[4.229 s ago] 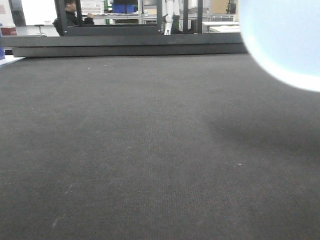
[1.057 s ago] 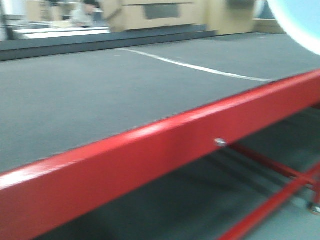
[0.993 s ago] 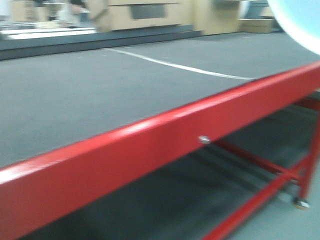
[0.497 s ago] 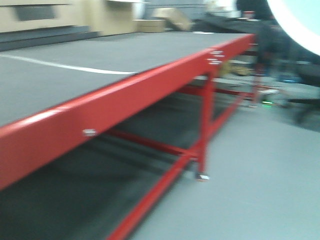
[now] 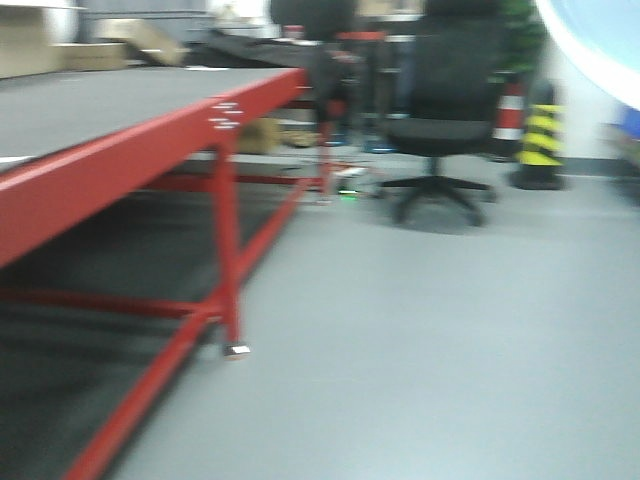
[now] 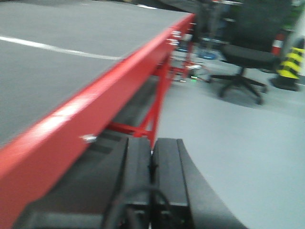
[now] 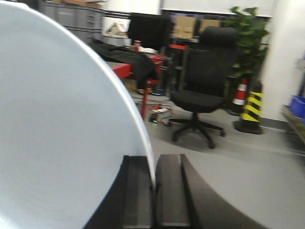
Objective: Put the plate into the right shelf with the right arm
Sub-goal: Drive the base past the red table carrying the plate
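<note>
Between the two fingers of the right gripper [image 7: 153,164] one plate [image 7: 62,133] is clamped by its rim. It is held on edge, so that its pale, smooth face fills the left half of the right wrist view. In the front view only one curved piece of the same plate [image 5: 600,40] is seen, in the upper right corner, raised well above the grey floor [image 5: 420,330] and well apart from the table.

The two fingers of the left gripper [image 6: 151,143] are pressed together side by side, and nothing is seen between them.

One red-framed table [image 5: 150,135] with a dark grey top is seen at the left; two of its red legs can be counted in the front view, which is blurred. One black office chair [image 5: 440,130] stands on the floor beyond the table's end. Beside the chair two striped markers are seen: one red-and-white cone [image 5: 512,105] and one yellow-and-black post [image 5: 540,135]. One green plant [image 7: 245,28] rises behind them. One blue bin [image 7: 298,106] is cut off by the right edge of the right wrist view.
</note>
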`<control>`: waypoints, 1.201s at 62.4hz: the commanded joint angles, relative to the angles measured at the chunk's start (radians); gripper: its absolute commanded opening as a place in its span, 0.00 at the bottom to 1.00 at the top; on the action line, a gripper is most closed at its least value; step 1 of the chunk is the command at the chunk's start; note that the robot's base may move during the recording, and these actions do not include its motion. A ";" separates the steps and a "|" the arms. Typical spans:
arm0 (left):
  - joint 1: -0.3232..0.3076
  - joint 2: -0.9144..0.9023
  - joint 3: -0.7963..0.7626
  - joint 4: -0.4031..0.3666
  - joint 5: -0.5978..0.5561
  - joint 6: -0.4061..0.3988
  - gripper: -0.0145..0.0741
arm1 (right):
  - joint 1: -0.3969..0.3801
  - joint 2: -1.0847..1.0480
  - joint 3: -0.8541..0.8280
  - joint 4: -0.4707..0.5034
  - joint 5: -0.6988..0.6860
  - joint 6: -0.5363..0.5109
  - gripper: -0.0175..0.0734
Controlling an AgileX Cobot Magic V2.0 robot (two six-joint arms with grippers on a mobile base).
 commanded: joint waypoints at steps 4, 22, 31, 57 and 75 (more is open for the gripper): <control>-0.002 -0.010 0.010 -0.008 -0.090 -0.007 0.02 | -0.006 0.007 -0.031 -0.004 -0.092 -0.005 0.25; -0.002 -0.010 0.010 -0.008 -0.090 -0.007 0.02 | -0.006 0.007 -0.031 -0.004 -0.092 -0.005 0.25; -0.002 -0.010 0.010 -0.008 -0.090 -0.007 0.02 | -0.006 0.007 -0.031 -0.004 -0.092 -0.005 0.25; -0.002 -0.010 0.010 -0.008 -0.090 -0.007 0.02 | -0.006 0.007 -0.031 -0.004 -0.092 -0.005 0.25; -0.002 -0.010 0.010 -0.008 -0.090 -0.007 0.02 | -0.006 0.007 -0.031 -0.004 -0.092 -0.005 0.25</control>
